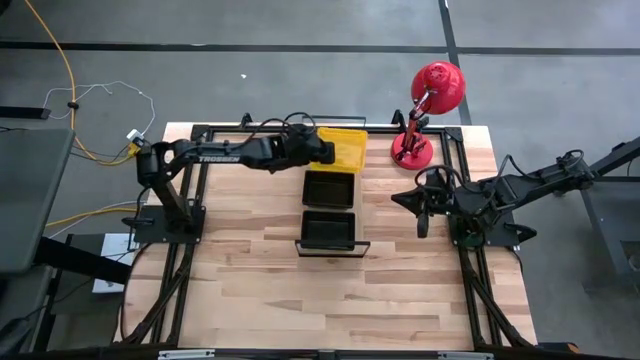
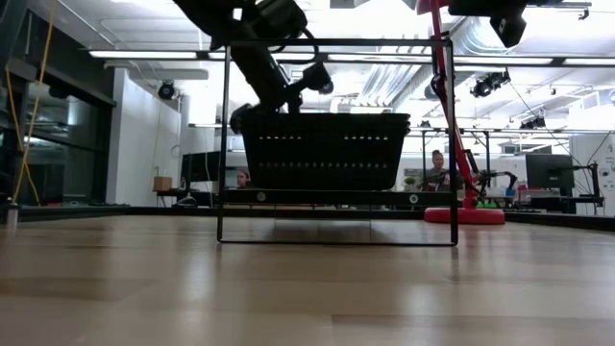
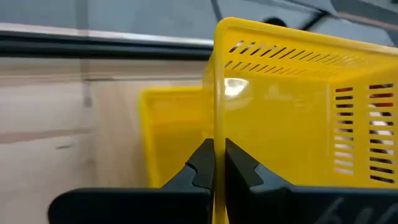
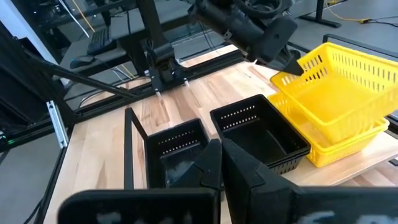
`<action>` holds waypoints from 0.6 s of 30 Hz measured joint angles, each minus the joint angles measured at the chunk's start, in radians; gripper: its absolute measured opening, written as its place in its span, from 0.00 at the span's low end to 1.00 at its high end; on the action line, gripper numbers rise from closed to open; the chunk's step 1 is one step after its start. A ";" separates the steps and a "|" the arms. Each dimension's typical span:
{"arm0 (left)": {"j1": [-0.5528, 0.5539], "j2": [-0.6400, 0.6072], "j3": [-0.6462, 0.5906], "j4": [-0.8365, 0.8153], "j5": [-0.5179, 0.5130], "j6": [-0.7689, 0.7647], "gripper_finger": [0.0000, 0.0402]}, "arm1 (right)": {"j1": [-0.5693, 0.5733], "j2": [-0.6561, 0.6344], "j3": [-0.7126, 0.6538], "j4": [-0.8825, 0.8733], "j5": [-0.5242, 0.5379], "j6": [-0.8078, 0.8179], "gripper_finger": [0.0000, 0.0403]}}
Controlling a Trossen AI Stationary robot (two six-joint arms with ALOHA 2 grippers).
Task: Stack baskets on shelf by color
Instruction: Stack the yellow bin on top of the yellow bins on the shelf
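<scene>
Pinching the left wall of a bright yellow slotted plastic basket (image 3: 292, 118), your left gripper (image 3: 218, 163) holds it tilted over a second yellow basket (image 4: 339, 142) at the far end of the wire-framed wooden shelf (image 1: 329, 244). Your right gripper (image 1: 422, 205) waits closed and empty beside two black baskets (image 1: 329, 187).

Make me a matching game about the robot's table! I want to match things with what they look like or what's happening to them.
Things:
1. upper yellow slotted plastic basket
2. black slotted plastic basket on the wire-framed wooden shelf
3. red desk lamp
4. right gripper

States:
A. shut and holding nothing
B. pinched at its rim by the left gripper, tilted over another yellow basket
C. standing at the table's far edge
D. sitting beside another black basket between the end rails

Pairs: 1-B, 2-D, 3-C, 4-A
</scene>
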 joint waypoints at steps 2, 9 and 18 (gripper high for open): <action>0.001 0.000 0.000 -0.025 -0.023 -0.019 0.00 | 0.000 0.000 0.000 -0.002 0.000 -0.002 0.00; -0.002 0.000 0.000 -0.090 -0.022 -0.037 0.00 | 0.000 0.000 0.000 -0.002 0.000 -0.005 0.00; -0.002 0.000 0.000 -0.074 0.016 -0.027 0.01 | 0.000 0.000 0.000 -0.003 -0.005 0.001 0.00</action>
